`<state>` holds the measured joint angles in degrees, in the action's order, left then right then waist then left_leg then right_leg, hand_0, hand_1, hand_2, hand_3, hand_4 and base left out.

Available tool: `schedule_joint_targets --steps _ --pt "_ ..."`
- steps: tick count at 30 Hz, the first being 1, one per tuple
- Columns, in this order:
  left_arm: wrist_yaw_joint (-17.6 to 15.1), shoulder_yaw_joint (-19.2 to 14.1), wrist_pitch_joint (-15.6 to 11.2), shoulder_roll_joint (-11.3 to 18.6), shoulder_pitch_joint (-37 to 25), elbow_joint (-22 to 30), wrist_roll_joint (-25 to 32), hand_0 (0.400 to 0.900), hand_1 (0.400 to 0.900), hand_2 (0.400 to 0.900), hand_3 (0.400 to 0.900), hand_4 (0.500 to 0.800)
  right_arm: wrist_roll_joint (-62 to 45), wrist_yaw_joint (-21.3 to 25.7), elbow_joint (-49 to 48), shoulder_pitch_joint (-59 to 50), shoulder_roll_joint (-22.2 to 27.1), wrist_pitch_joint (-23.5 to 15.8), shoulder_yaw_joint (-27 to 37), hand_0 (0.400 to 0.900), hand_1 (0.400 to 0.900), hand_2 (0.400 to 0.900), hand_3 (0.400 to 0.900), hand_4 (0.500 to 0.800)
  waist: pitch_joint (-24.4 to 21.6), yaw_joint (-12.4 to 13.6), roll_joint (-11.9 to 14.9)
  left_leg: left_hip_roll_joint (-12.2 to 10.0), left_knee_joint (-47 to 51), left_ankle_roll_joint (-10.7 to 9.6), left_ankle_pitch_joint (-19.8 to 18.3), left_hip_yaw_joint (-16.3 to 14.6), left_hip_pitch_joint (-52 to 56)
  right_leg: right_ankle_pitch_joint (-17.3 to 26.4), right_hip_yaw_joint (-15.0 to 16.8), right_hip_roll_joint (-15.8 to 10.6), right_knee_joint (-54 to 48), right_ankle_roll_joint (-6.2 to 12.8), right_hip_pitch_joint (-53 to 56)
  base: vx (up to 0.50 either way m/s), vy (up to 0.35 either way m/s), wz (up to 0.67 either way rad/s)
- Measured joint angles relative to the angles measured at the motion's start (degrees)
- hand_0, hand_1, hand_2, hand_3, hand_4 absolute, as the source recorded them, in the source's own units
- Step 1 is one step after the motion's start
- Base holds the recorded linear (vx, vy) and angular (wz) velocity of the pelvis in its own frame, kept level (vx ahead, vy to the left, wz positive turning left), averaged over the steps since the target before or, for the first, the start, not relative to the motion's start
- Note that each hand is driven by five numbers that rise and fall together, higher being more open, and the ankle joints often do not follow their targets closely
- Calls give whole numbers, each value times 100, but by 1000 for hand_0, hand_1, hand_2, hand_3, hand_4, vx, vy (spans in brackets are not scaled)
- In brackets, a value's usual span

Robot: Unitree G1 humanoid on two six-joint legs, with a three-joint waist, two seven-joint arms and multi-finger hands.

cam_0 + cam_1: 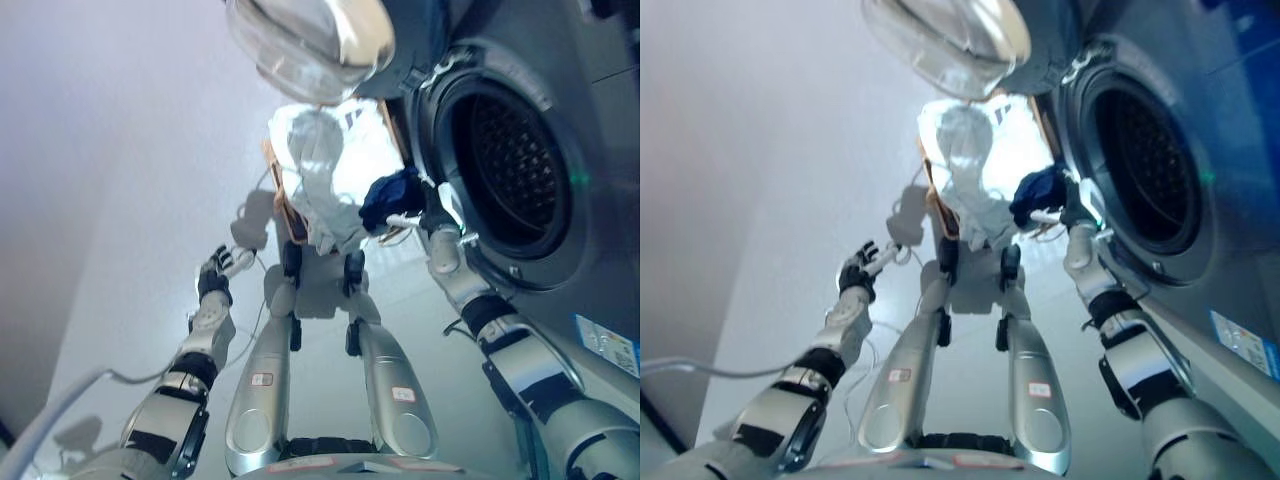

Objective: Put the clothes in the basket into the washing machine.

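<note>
A basket (283, 203) with a brown rim stands on the floor in front of me, filled with white clothes (320, 165). My right hand (432, 222) is shut on a dark blue garment (390, 195) and holds it above the basket's right edge, just beside the lower rim of the washing machine's round opening (515, 175). The drum is dark and looks empty. The machine's glass door (310, 45) is swung open above the basket. My left hand (218, 272) hangs open and empty to the left of the basket.
The grey washing machine front (590, 250) fills the right side. Pale floor (120, 200) spreads to the left of the basket and the left hand.
</note>
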<state>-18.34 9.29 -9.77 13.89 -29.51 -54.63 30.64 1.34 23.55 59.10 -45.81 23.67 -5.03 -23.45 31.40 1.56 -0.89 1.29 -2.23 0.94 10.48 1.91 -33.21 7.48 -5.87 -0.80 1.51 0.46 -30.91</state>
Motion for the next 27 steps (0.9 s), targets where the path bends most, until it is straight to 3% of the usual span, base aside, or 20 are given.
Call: schedule_joint_targets --steps 8,12,18,19,27 --pt "-143 182 -318 274 -690 483 552 900 900 900 900 800 -25 309 494 -825 198 -12 -136 900 900 900 900 800 26 134 -15 263 -1298 -36 -264 158 -1590 -969 -55 -388 2433 -57 -2042 -58 -14 16" --pt "-212 213 -391 332 -692 603 715 900 900 900 900 800 -21 378 854 -1218 330 -4 -203 900 900 900 900 800 30 244 -23 315 -2025 -28 -401 96 -2455 -1154 12 -473 3183 -128 -2928 -14 -3 6" --pt "-209 406 -391 157 -478 662 773 900 900 900 900 800 2 382 1270 -1174 292 124 -232 900 900 900 900 800 37 306 -34 336 -2358 -43 -434 -2 -2818 -1243 57 -560 3653 -214 -3373 -3 0 1" --pt "-208 424 -396 126 -422 679 772 900 900 900 900 800 8 375 1271 -1129 265 131 -230 400 400 400 400 500 37 310 -34 335 -2367 -44 -433 -13 -2817 -1242 70 -560 3672 -214 -3384 -7 -1 -7" --pt "-205 444 -398 58 -426 676 772 900 900 900 900 800 47 369 1198 -1034 214 140 -226 400 400 400 400 500 37 287 -35 305 -2460 -44 -433 -62 -2817 -1243 96 -549 3759 -217 -3401 -5 -4 -3"
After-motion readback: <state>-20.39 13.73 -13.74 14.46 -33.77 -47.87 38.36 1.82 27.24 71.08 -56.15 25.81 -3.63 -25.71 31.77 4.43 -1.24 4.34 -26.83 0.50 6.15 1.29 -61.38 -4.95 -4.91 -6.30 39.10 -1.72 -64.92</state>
